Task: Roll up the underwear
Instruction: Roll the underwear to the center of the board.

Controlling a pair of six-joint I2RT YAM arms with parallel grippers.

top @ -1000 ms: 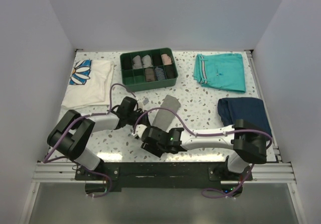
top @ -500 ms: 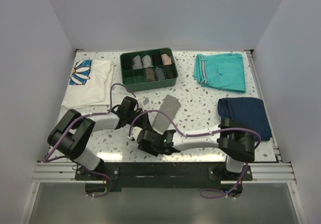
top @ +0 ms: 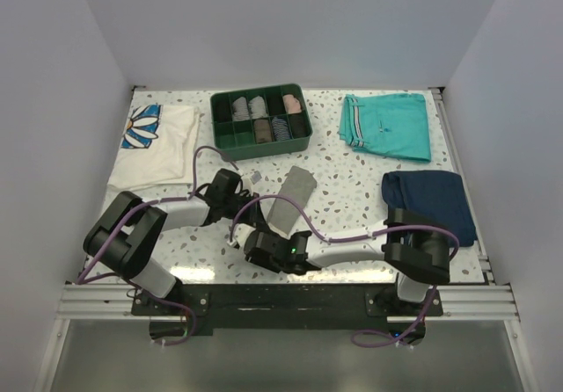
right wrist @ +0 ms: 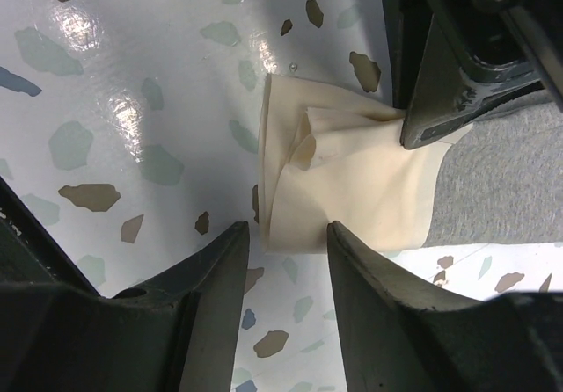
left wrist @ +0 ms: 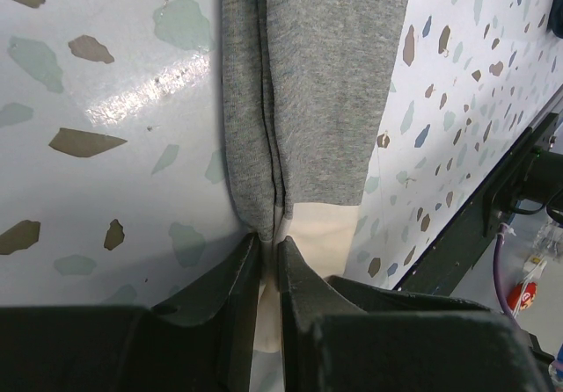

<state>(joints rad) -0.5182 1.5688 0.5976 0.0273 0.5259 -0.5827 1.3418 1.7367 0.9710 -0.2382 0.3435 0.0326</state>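
Underwear: the underwear (top: 290, 197) lay flat as a long grey strip in the middle of the tabletop (top: 347, 168), running away from the arms. Its cream band (right wrist: 352, 181) was at the near end.
Left hand: and there was the left hand (left wrist: 268, 247), fingers nearly together and pinching a raised fold right where the grey cloth met the cream band. That was a firm nip on the edge.
Right hand: the right hand (right wrist: 286, 229) was poised over the free corner of the cream band. Its fingers stood apart on either side of the corner with nothing gripped. Whether they touched the cloth, I could not tell.
Step in hand: this looked like the very start of the roll. The near end was gathered and a little rumpled, but no turn of cloth had been made and the strip lay at full length.
Next move: the right hand probably needed to come down and take the other corner of the band. Then both hands could tip the end over and tuck it forward along the strip, evenly, so that the roll did not skew.
Risk: a lopsided grip would likely give a cone, not a roll.
Around: the green divided tray (top: 259, 121) sat farther back, holding rolled items.
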